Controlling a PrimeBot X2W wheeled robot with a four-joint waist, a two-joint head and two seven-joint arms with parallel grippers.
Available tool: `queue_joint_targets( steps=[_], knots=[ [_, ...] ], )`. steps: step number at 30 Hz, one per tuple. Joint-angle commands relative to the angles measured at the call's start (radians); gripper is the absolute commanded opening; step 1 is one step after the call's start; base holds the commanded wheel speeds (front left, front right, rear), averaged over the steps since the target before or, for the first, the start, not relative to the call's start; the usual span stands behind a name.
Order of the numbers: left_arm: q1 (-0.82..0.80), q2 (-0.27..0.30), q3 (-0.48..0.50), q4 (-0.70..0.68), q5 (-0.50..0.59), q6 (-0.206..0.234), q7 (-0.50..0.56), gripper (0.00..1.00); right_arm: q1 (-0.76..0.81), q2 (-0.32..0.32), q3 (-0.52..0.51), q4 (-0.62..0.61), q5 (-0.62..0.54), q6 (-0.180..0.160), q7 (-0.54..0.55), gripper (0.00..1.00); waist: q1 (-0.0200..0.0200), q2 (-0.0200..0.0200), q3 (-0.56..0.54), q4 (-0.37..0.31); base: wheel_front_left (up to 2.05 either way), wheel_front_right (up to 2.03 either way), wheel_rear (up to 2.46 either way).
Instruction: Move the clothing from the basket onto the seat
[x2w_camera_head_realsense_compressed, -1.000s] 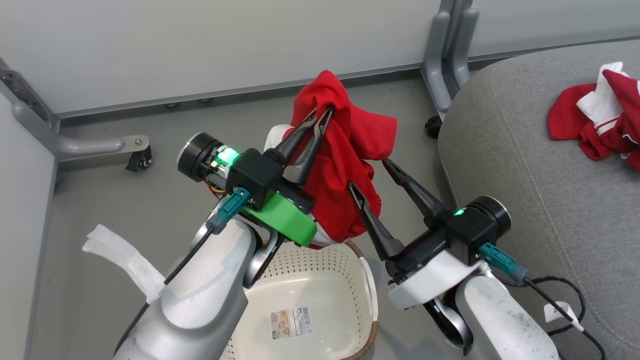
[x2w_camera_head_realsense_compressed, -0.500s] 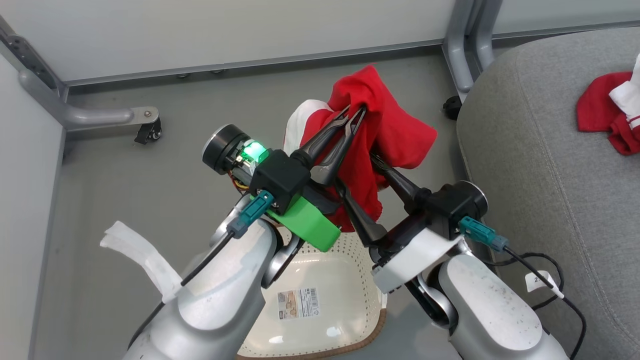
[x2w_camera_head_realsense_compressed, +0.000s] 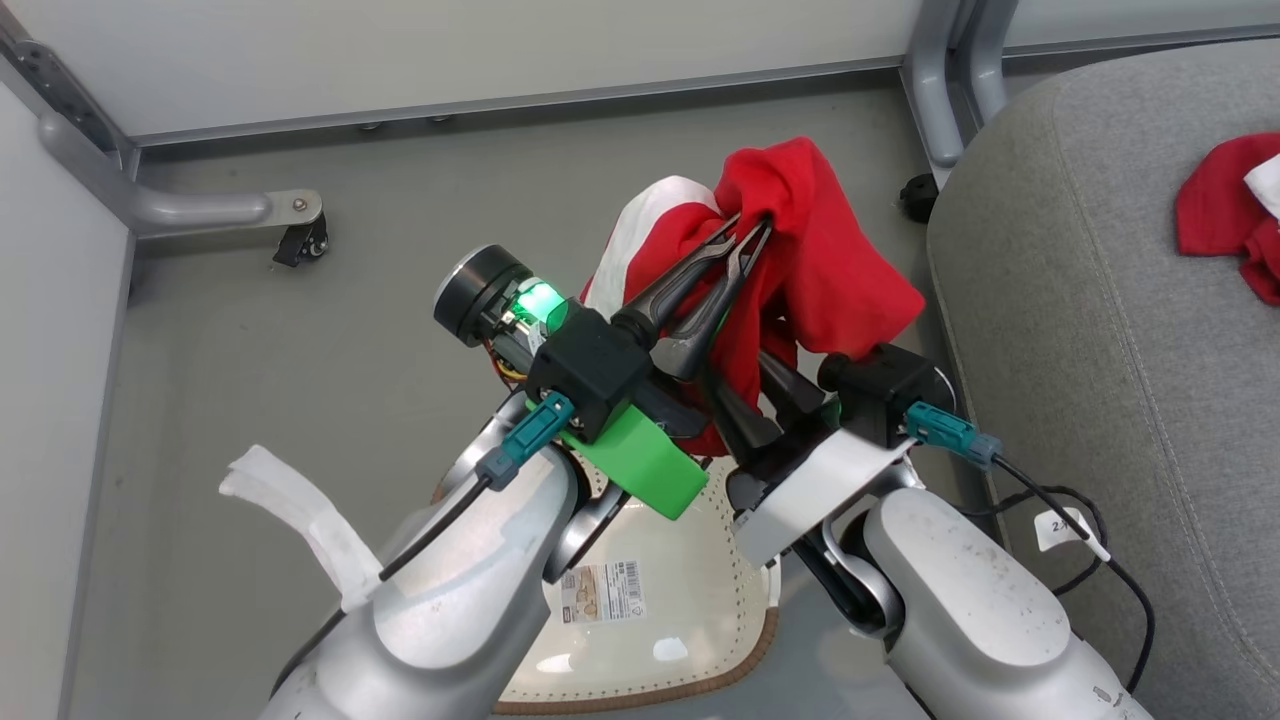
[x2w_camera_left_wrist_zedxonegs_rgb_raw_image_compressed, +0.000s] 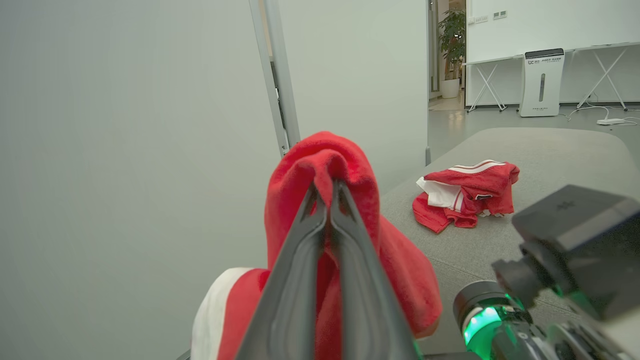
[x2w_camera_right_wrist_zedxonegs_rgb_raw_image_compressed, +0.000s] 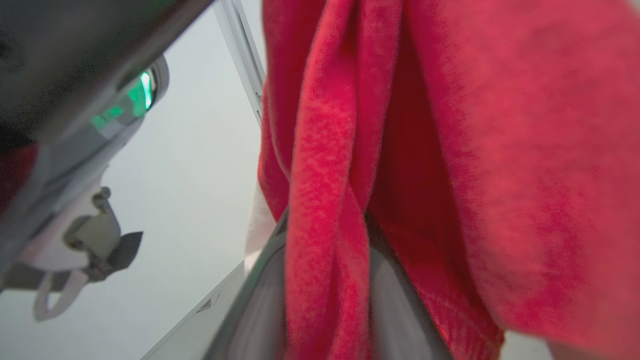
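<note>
The jaws of the left gripper (x2w_camera_head_realsense_compressed: 752, 226) pinch the top fold of the red garment (x2w_camera_head_realsense_compressed: 835, 285), and the rest hangs below them. Another fold lies between the jaws of the right gripper (x2w_camera_head_realsense_compressed: 768, 395); whether they grip it cannot be told.

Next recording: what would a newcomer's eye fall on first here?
A red garment hangs mid-frame over the white basket, pinched by the left gripper, whose fingers are shut. The right gripper straddles one hanging fold from below. A second red garment lies crumpled on the grey seat at the right.
</note>
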Motion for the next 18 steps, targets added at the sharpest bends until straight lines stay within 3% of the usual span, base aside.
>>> queue_joint_targets(
  steps=[1, 17, 18],
  knots=[
    [-0.007, -0.003, -0.002, -0.003, -0.007, -0.004, -0.003, 0.0, -0.012, -0.003, -0.001, 0.0, 0.003, -0.001, -0.002, 0.0, 0.0, 0.0087, 0.001, 0.0, 0.0, 0.0, 0.0],
    [0.043, 0.013, 0.003, 0.033, -0.008, -0.007, -0.002, 0.0, 0.04, -0.004, -0.025, -0.002, -0.035, -0.001, -0.002, 0.0, 0.0, 0.0087, -0.035, -0.017, 0.0, 0.0, 0.0],
    [0.045, 0.012, 0.002, 0.035, -0.007, -0.007, -0.002, 0.29, 0.044, -0.004, -0.024, -0.002, -0.037, -0.001, -0.002, 0.0, 0.0, 0.0087, -0.038, -0.018, 0.0, 0.0, 0.0]
  ],
)
